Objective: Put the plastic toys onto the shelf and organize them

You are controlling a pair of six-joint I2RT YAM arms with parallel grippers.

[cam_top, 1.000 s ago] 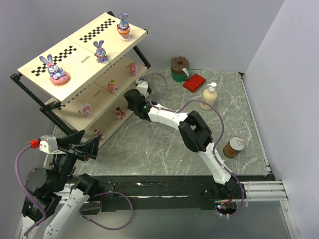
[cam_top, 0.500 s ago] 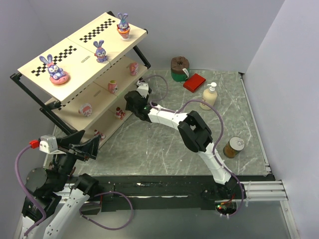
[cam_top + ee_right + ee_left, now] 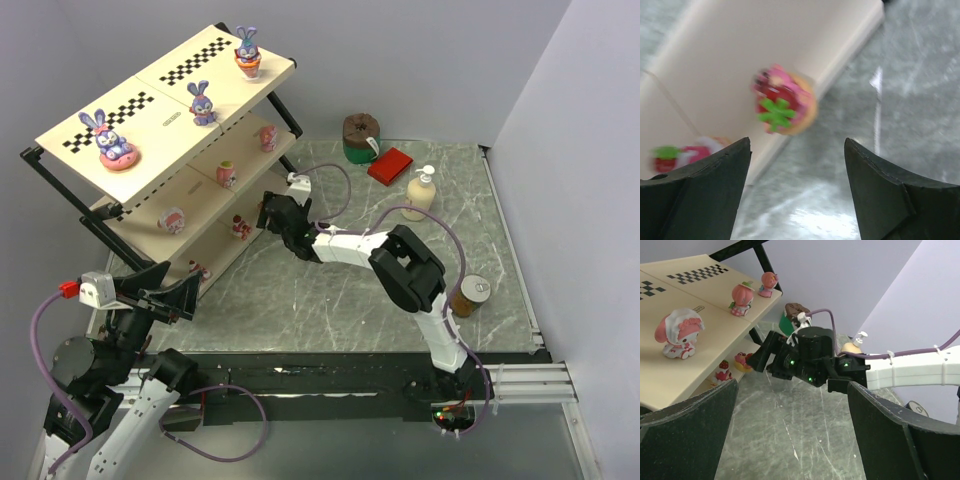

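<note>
Plainly the danger is a knock: the right gripper [image 3: 797, 145] hangs empty, fingers spread wide, just beside the strawberry cupcake piece [image 3: 784, 106], which sits on the bottom board [image 3: 740, 55] of the shelf [image 3: 160, 140], close to its outer edge. A careless sweep of either finger would likely tip it onto the marble table [image 3: 330, 290], or shove it into the neighbouring strawberry piece [image 3: 680, 154]. The left gripper [image 3: 792, 385] hovers well apart, also wide and empty, so it poses little threat
</note>
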